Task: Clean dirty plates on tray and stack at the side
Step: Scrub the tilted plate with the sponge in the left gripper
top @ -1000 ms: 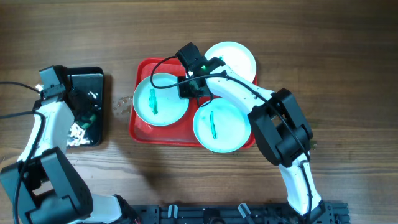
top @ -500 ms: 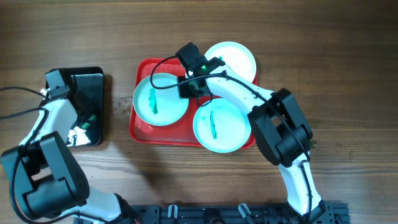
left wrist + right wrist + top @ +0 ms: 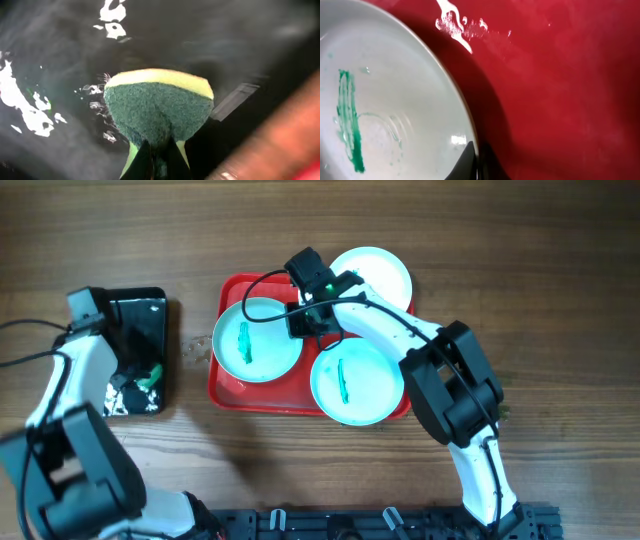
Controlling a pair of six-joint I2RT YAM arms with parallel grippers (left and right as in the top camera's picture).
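The red tray (image 3: 226, 388) holds two pale mint-blue plates, each with a green smear: one at the left (image 3: 258, 340) and one at the front right (image 3: 355, 383). A white plate (image 3: 378, 272) lies at its back right corner. My right gripper (image 3: 305, 330) is shut on the right rim of the left plate (image 3: 385, 100), one finger inside the rim and one outside, over the tray (image 3: 560, 90). My left gripper (image 3: 140, 375) is shut on a green and yellow sponge (image 3: 159, 104) over the black tray (image 3: 150, 315).
The black tray (image 3: 60, 60) holds water with white glints of light. A white glint of light shows on the red tray by the plate rim (image 3: 457, 27). Water drops (image 3: 193, 350) sit on the wood between the two trays.
My left arm has swung about over the black tray with the sponge, ending near its front part. The right arm and the plates have not moved.
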